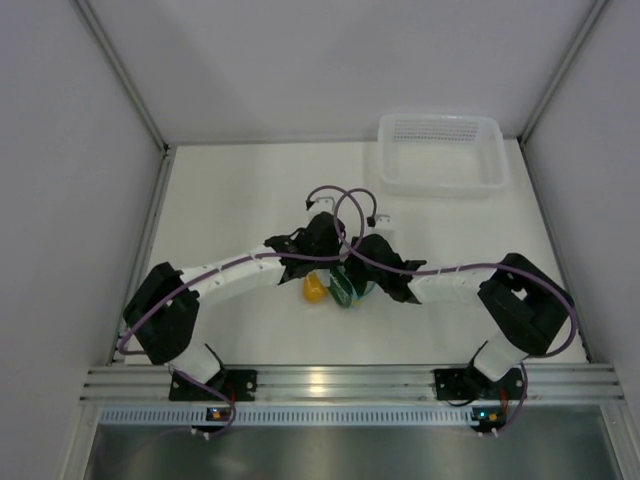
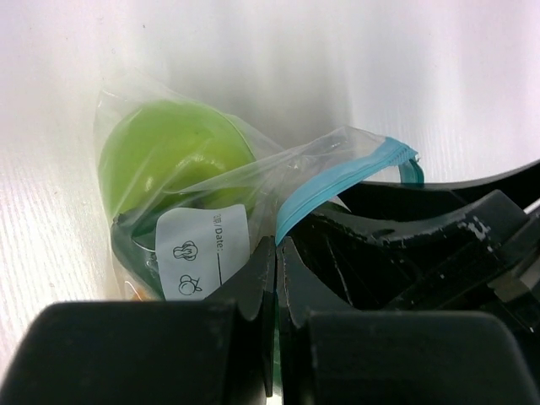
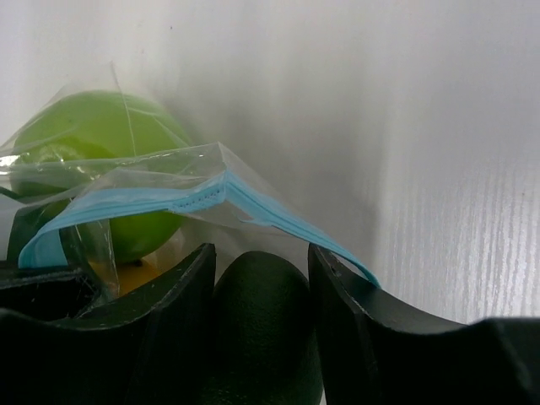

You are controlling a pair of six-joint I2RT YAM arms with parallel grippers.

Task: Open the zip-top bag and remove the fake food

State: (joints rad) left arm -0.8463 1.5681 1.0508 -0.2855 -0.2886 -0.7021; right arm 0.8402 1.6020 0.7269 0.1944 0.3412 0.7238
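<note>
The left gripper is fully closed. Its two fingers press together on the thin plastic of the zip-top bag, just below the place where the light blue zip strip comes down to the fingertips. A white label on the bag lies just beside these fingers.

The right gripper has its jaws about halfway apart. A dark rounded shape fills the gap between them, and we cannot tell what it is or whether the jaws press on it. The zip strip passes over the tips of this gripper and touches the right one.

Inside the bag we see the lime-green ball at the far end, a dark green piece under it, and a little of the orange fruit.

From above, both grippers meet at the bag near the middle of the worktop, somewhat closer to its near edge. The white mesh basket stands in the far right corner, well apart from the bag.
</note>
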